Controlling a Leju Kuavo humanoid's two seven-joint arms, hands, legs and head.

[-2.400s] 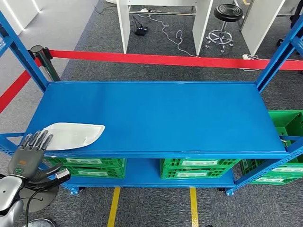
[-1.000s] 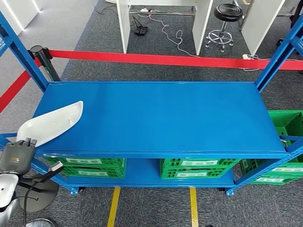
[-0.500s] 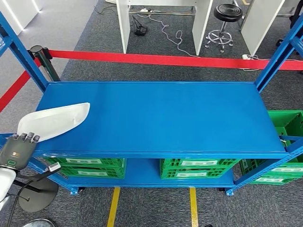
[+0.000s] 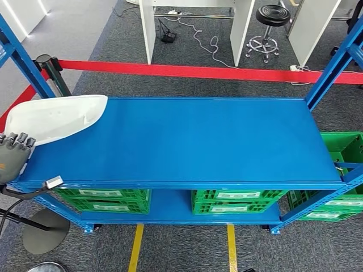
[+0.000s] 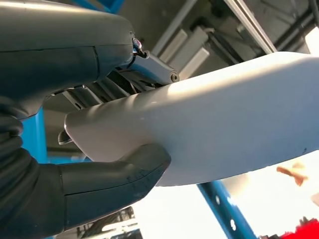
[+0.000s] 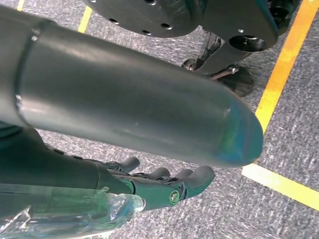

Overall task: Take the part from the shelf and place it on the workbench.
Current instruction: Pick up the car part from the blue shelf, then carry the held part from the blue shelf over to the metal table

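White curved plastic part [image 4: 55,119] is pinched at one end by left hand [image 4: 13,154]; long overhang, slip/rotation risk. Right hand [image 6: 165,186] fingers curled, nothing held.

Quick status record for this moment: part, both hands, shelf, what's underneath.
part: white part, held up at the shelf's left end
left hand: left hand grips the part's near end; thumb on one side, fingers on the other
right hand: right hand hangs over the carpet, holding nothing, fingers loosely curled
shelf: blue shelf, top level bare
below: green crates on the lower level
workbench: cannot tell
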